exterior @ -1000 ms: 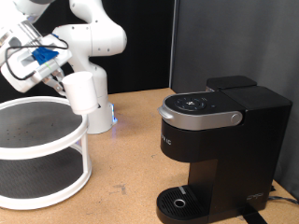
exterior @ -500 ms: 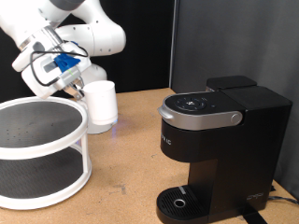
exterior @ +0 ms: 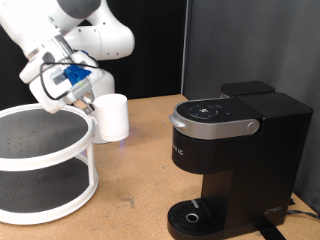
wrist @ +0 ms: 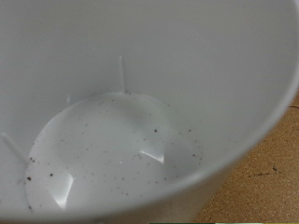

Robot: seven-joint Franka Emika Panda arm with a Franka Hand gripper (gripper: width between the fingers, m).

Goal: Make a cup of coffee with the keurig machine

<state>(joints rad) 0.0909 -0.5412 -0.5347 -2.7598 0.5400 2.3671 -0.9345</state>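
Hand [exterior: 88, 100] clenched on the cup [exterior: 111, 116] rim has carried it off the white shelf [exterior: 45, 160], lower and closer to the coffee maker [exterior: 225, 160], still mid-air, drip tray [exterior: 191, 216] empty.

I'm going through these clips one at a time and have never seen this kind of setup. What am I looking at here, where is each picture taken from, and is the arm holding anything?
The white jointed machine is a robot arm; its two-finger gripper is its hand. The exterior view comes from a camera standing off the arm. The wrist view comes from a camera on the hand, looking along the fingers. On the wooden table stand a white two-tier round shelf at the exterior view's left and a black keurig machine at its right, lid down, nothing on its drip tray. The gripper holds a white cup by its rim, between shelf and machine. The wrist view looks straight into that cup: it holds no liquid, with dark specks on its bottom.
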